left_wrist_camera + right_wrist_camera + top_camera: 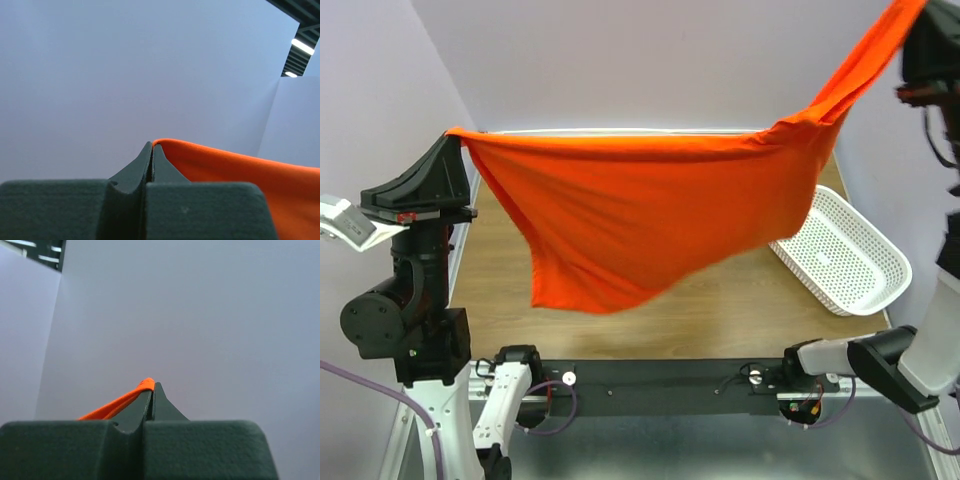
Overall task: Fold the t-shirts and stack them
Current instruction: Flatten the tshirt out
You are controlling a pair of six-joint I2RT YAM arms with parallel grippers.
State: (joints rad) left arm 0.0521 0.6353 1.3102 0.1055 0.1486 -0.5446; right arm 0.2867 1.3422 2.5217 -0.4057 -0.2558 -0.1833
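At one end the left gripper [151,146] is pinching a corner of the t-shirt [640,210]. Its fingers [134,172] are pressing together w/ only a thin edge of orange cloth coming out at the tips and running off to their right. At the other end the right gripper [151,385] is doing the same: fingers pressing shut, a narrow bunched strip poking out btwn the tips and trailing away to their left.

The shirt is hanging in the air btwn the two pairs of fingers. The right pair is sitting higher than the left, so the top edge is sloping and the body is sagging in a lopsided belly. The lowest part is hanging below and nearer the left fingers, seemingly clear of the table [720,310]. The basket [840,250] is lying below the right fingers, beside the cloth.

Risks, judging from this:
- Both grips are biting v. little fabric, esp. the right one, so any extra tug or spreading apart is prob. going to pull a corner out and drop that side.
- W/ the ends at uneven heights, the shirt is likely going down skewed, wrinkling or doubling over instead of lying flat.
- Lowering on the right is also risking the cloth snagging on the basket rim.
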